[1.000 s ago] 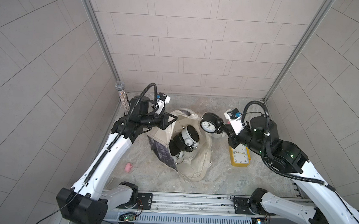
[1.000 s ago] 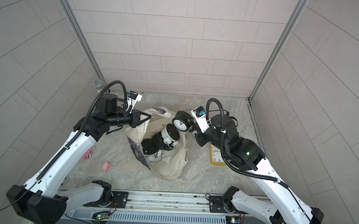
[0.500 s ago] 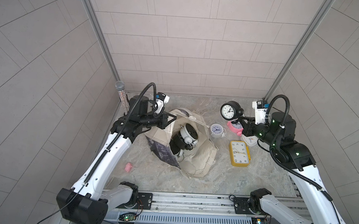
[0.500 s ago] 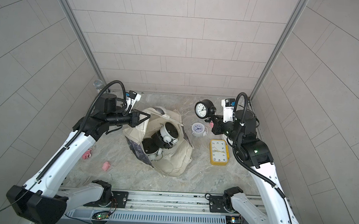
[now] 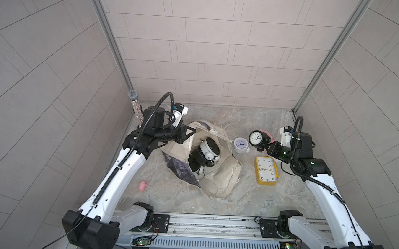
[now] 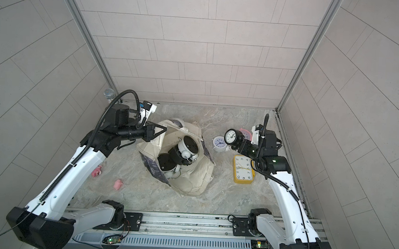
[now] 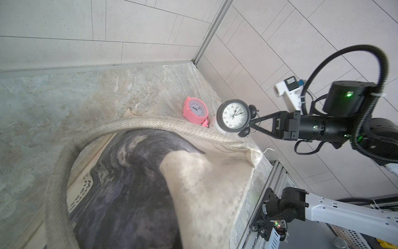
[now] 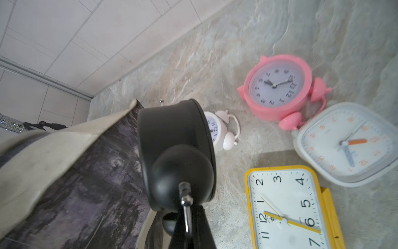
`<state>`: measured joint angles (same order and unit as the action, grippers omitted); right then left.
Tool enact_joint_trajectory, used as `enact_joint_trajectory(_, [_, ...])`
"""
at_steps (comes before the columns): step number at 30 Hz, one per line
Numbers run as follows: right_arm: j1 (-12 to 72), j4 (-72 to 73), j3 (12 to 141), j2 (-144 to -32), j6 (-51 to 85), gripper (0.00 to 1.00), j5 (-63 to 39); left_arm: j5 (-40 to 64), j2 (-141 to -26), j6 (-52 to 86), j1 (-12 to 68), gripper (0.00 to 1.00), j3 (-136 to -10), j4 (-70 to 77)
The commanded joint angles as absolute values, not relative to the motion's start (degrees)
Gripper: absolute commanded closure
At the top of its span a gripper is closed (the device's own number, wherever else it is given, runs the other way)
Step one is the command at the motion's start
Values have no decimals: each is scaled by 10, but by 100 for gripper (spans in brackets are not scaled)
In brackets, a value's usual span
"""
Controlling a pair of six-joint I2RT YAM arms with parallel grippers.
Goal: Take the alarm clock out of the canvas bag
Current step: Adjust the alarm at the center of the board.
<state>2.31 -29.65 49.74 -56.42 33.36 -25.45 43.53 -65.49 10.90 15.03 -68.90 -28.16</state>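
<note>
**Out and airborne**

The right tool (image 5: pixel 264 146) is pinched tight on the wire handle of the black round twin-bell alarm clock (image 5: pixel 255 138), holding it in the air above the marbled grey-beige stone-look bench (image 5: pixel 236 203), just to the right of the bag. The left tool (image 5: pixel 193 130) is clamped on the rim of the cream canvas bag (image 5: pixel 222 178). The bag sags open mid-bench with two black-and-white bell clocks (image 5: pixel 210 148) inside. A yellow rectangular clock (image 5: pixel 265 170) lies face up nearby. Pale tiled walls (image 5: pixel 210 47) box in three sides.
</note>
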Motion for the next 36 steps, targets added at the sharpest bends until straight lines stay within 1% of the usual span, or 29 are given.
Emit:
enact_joint_trajectory(1, [26,-222,465,-576,360,100,-310,453,-629,101,151,100,-693,-251])
enact_joint_trajectory(8, [87,-195,432,-655,363,100,-321,455,-630,110,151,100,-693,-242])
enact_joint_trajectory(15, [117,-133,409,-712,396,100,-333,452,-629,106,151,100,-693,-246])
enact_joint_trajectory(19, [120,-103,404,-741,408,100,-338,455,-631,105,151,100,-695,-246])
enact_joint_trajectory(29, [111,-99,435,-818,393,100,-342,455,-623,105,150,100,-691,-245])
enact_joint_trajectory(36, [88,-87,445,-841,383,100,-313,456,-626,105,151,100,-690,-245])
